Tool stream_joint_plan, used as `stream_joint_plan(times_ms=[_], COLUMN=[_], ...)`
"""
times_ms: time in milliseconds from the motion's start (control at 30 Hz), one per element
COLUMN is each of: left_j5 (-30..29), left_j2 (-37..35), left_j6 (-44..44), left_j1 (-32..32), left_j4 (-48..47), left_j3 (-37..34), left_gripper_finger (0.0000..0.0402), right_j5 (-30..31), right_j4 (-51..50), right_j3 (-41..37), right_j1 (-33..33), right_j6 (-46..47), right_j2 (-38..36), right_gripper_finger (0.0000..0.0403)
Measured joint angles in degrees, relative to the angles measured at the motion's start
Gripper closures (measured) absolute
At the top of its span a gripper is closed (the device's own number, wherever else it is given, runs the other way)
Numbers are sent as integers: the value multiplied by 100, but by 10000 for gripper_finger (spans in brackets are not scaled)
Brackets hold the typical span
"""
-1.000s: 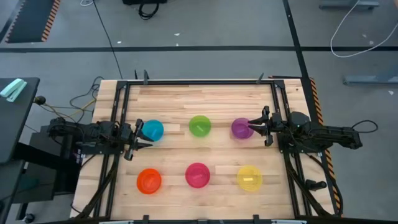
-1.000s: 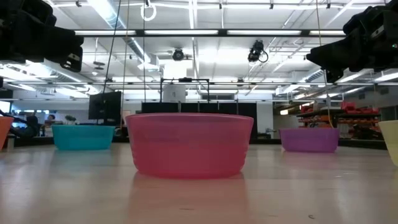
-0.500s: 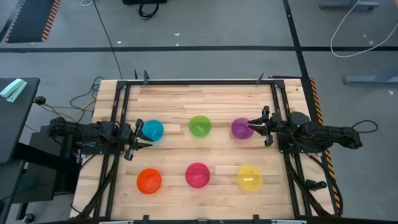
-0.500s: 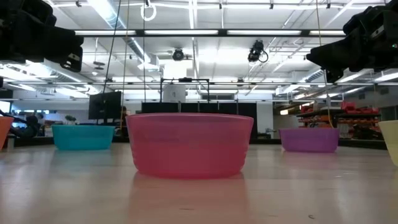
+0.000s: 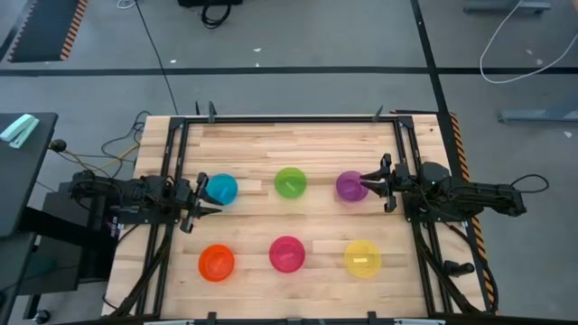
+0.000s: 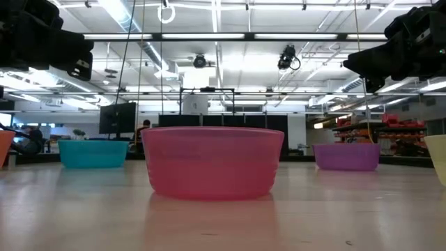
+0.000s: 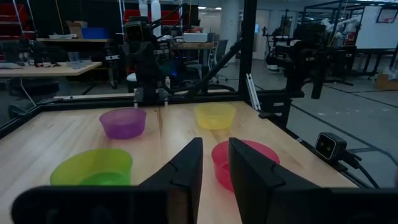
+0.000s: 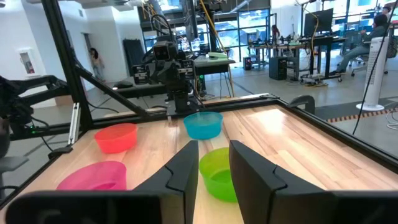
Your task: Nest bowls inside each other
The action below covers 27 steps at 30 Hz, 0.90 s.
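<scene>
six bowls are spread apart on the counter [image 5: 298, 144]. the purple bowl [image 5: 350, 186] is met just beside the right tool [image 5: 377, 184], the blue bowl [image 5: 220, 189] just beside the left tool [image 5: 200, 202]; both tools are narrowly parted, empty.

No readable text, labels or numbers — none.

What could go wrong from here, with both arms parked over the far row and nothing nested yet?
1. The right gripper sits by the purple bowl and could knock it away rather than straddle its wall.
2. The same holds for the left gripper by the blue bowl.
3. Both arms may head for the green bowl between them and collide over the table.
</scene>
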Motion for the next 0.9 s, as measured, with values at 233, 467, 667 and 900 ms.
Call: stream_joint_plan(times_ms=[233, 467, 667, 900], left_j5=[-1, 1, -1, 1], left_j2=[0, 0, 0, 1], left_j6=[-1, 0, 0, 4], left_j1=[0, -1, 1, 1], left_j4=[-1, -1, 1, 16], left_j3=[0, 0, 1, 1], left_gripper_finger=[312, 315, 318, 311], right_j5=[0, 0, 0, 1], right_j4=[0, 2, 1, 1], right_j3=[0, 0, 0, 0], right_j1=[0, 0, 0, 0], right_j6=[0, 0, 0, 0], right_j2=[0, 1, 0, 0], right_gripper_finger=[304, 304, 304, 304])
